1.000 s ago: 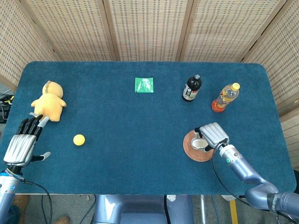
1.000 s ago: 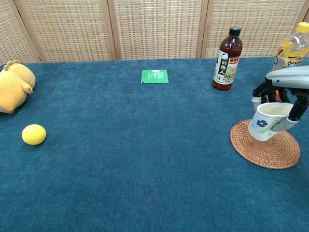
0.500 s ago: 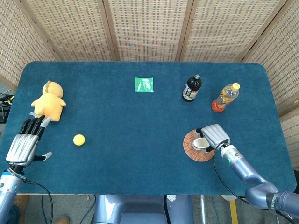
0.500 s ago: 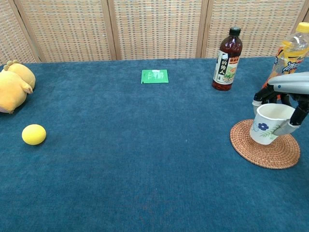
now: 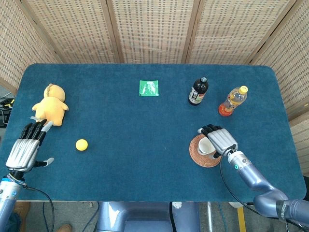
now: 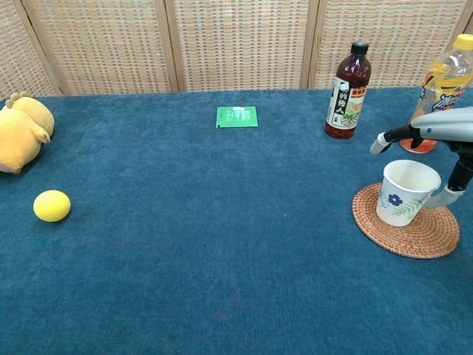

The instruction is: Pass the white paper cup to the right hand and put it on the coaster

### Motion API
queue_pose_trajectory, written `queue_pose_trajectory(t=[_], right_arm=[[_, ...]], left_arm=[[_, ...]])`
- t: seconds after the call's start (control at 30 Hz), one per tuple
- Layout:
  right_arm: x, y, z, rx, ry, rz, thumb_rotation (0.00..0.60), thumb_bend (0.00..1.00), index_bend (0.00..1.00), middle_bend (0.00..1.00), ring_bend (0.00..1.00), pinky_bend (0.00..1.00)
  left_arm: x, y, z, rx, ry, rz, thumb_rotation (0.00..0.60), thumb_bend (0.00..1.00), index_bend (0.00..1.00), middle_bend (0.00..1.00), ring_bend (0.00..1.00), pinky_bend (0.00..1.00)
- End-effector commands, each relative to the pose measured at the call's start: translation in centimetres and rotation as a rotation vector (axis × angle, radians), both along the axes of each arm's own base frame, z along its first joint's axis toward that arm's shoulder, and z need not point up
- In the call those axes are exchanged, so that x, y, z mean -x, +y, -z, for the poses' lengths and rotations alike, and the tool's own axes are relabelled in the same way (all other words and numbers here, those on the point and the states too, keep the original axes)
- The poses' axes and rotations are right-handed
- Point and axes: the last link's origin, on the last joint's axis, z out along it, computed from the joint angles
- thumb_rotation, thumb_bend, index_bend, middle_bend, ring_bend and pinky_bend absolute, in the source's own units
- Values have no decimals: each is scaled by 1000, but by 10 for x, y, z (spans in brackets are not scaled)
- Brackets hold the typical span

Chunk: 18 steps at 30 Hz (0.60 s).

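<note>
The white paper cup [image 5: 204,146] with a blue flower print stands upright on the round woven coaster [image 5: 195,154] at the right front of the table. In the chest view the cup [image 6: 403,192] sits in the middle of the coaster [image 6: 414,235]. My right hand [image 5: 219,139] hovers just right of and above the cup, its fingers spread out over the rim and holding nothing. In the chest view the right hand [image 6: 443,129] reaches in from the right edge, thumb low beside the cup. My left hand [image 5: 25,147] hovers open at the table's left front.
A dark sauce bottle [image 6: 347,92] and a yellow-capped drink bottle [image 6: 443,81] stand behind the coaster. A green packet [image 6: 237,117] lies mid-table at the back. A yellow ball [image 6: 52,205] and a yellow plush toy [image 6: 18,133] lie at the left.
The right hand lowered the tilted cup onto the coaster, stood it upright, then spread its fingers and let go. The left hand has stayed where it was.
</note>
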Motion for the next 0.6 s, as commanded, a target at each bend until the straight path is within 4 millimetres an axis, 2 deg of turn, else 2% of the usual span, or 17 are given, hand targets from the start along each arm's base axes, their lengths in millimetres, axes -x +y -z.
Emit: queue_pose_trajectory(t=[0.03,0.17,0.27,0.4,0.43,0.6], right_arm=[[-4,13,-17,35,4,-19,600,16,109,74,24,45],[-5,44,-49,161,-7,-66,600,0,79,4,0,0],[1,67,-67,303,-41,-114,600,0,55,0,0,0],[13,89,-73,407,-78,-137,600,0,21,0,0,0],[21,100,-75,442,-82,-135,600,0,16,0,0,0],[39,120,-72,494,-83,-128,600,0,11,0,0,0]], left_arm=[[0,-1,-2,-5,-4,0,600,0,0,0,0,0],[0,-5,-5,-22,-15,2,600,0,0,0,0,0],[0,-11,-7,-34,-24,7,600,0,0,0,0,0],[1,-19,-8,-47,-27,11,600,0,0,0,0,0],[3,-23,-8,-53,-24,13,600,0,0,0,0,0],[7,-35,-5,-57,-28,15,600,0,0,0,0,0]])
